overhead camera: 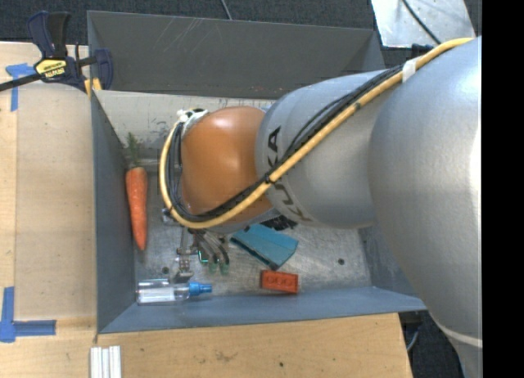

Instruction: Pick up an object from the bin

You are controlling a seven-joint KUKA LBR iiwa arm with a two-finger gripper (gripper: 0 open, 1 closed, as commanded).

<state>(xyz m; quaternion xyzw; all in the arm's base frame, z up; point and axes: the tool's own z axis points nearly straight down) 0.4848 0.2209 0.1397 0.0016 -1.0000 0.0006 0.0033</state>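
1. The gripper (199, 258) hangs low near the front of the grey metal bin (110, 229), tucked under the arm's orange cover (217, 164). From where I stand I cannot tell whether it is apart or together, and I see nothing clamped in it.
2. Closest to it is a clear plastic tube (168, 291) with a blue cap, lying flat along the front wall, just beside the gripper and a little to its left. It looks the likeliest pick, though I wouldn't swear to it.
3. To do this well, I'd judge the gripper should straddle the tube across its narrow width, at mid-length, and come down squarely. Smooth round plastic will roll or squirt away if pinched off-centre, and the wall close by leaves little room.
4. To the right lies a flat, matt blue block (266, 244), partly under the arm. Nearer the front sits a small, hard-edged red-orange brick (279, 281).
5. Well to the left, a tapered carrot (137, 204) lies lengthwise by the left wall, with a green stub at its far end.
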